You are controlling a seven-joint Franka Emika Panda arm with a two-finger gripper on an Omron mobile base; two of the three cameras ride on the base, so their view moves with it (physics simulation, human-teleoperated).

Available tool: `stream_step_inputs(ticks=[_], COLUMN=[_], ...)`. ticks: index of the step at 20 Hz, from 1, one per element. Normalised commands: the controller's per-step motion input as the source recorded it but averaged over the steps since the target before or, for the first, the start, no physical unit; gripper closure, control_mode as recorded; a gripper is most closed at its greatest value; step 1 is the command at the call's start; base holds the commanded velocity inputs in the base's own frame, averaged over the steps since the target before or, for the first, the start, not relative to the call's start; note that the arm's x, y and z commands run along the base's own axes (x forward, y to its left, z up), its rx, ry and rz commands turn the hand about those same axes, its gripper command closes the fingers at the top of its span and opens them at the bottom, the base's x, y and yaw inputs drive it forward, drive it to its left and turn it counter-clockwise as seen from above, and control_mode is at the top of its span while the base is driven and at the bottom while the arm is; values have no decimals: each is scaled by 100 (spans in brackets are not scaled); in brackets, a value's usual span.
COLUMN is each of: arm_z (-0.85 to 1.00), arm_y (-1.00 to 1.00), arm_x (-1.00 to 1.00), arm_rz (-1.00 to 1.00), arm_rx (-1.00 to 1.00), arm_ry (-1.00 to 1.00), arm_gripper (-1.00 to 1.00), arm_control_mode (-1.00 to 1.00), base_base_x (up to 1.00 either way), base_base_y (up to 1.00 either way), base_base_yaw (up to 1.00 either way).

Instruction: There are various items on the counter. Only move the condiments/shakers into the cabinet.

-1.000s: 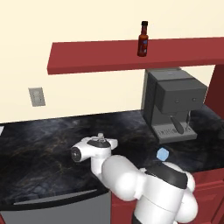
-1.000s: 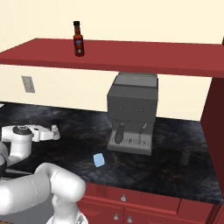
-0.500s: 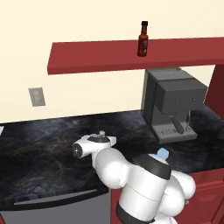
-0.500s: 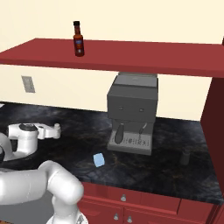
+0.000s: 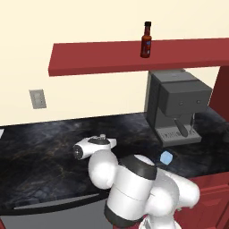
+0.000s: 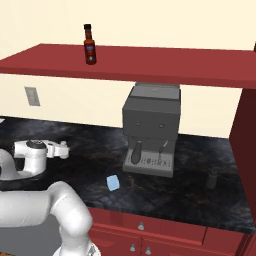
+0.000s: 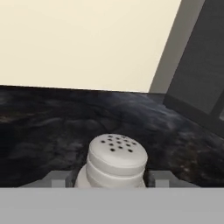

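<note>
A whitish-grey shaker (image 7: 116,161) with a holed top stands upright on the black counter (image 7: 39,131). My gripper (image 7: 111,180) is low around it, one fingertip (image 7: 61,178) close against each side. In the base views the gripper (image 5: 112,142) (image 6: 65,149) reaches sideways over the counter (image 5: 40,147), left of the coffee machine. The red sauce bottle (image 5: 146,40) (image 6: 90,45) stands on top of the dark red cabinet (image 5: 98,60) (image 6: 160,65). A black shaker (image 6: 212,179) sits on the counter (image 6: 200,200) right of the machine.
A big grey coffee machine (image 5: 179,107) (image 6: 150,130) stands under the cabinet at the back. A small light-blue block (image 5: 166,157) (image 6: 113,183) lies near the counter's front edge. A wall outlet (image 5: 37,99) is on the cream wall at left. Red lower cupboards (image 6: 165,235) run below.
My hand stays at the same spot over the counter. The arm's white elbow has swung across behind it. The bottle and the block have not moved.
</note>
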Motion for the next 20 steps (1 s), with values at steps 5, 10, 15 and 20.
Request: stream_step_inputs(ticks=[5,10,15,20], arm_z=[44,100,100,100], arm_y=[0,0,0,0], arm_x=[-41,-97,-100,-97], arm_rz=[0,0,0,0], arm_rx=[0,0,0,0], arm_ry=[-10,-8,0,0], arm_gripper=[100,100,100,100], arm_control_mode=[-100,-100,-100,-100], base_base_x=[0,0,0,0], base_base_y=[0,0,0,0], base_base_yaw=[0,0,0,0])
